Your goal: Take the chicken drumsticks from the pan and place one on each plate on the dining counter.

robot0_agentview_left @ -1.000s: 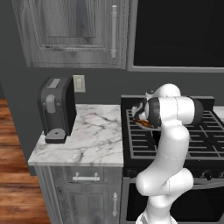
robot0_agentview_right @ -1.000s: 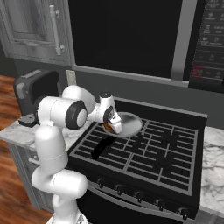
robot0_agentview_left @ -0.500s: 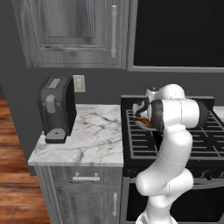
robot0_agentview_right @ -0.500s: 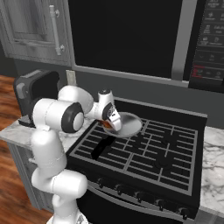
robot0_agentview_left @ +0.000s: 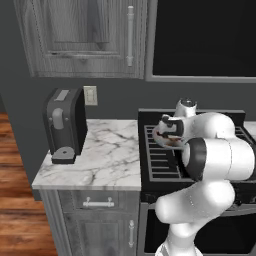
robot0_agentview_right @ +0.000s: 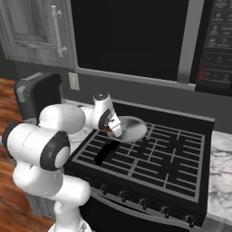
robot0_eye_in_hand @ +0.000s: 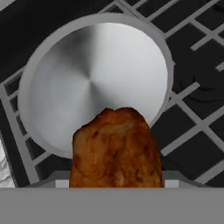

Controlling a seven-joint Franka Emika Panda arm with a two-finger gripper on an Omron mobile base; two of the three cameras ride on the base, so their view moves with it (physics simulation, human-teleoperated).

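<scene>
Claw (robot0_eye_in_hand: 114,183) clamped on knobbly golden-brown drumstick (robot0_eye_in_hand: 114,151), above round brushed-steel pan (robot0_eye_in_hand: 94,74).

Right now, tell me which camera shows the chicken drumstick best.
The hand view: the chicken drumstick sits large and close there, golden-brown, above the pan, which holds nothing else. In the left base view it is a small brown patch at the gripper; in the right base view, a sliver beside the hand.

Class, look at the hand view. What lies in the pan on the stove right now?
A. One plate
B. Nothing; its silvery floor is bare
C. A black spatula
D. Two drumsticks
B: the pan shows a bare silvery floor, while a drumstick sits up between the fingers.
</scene>
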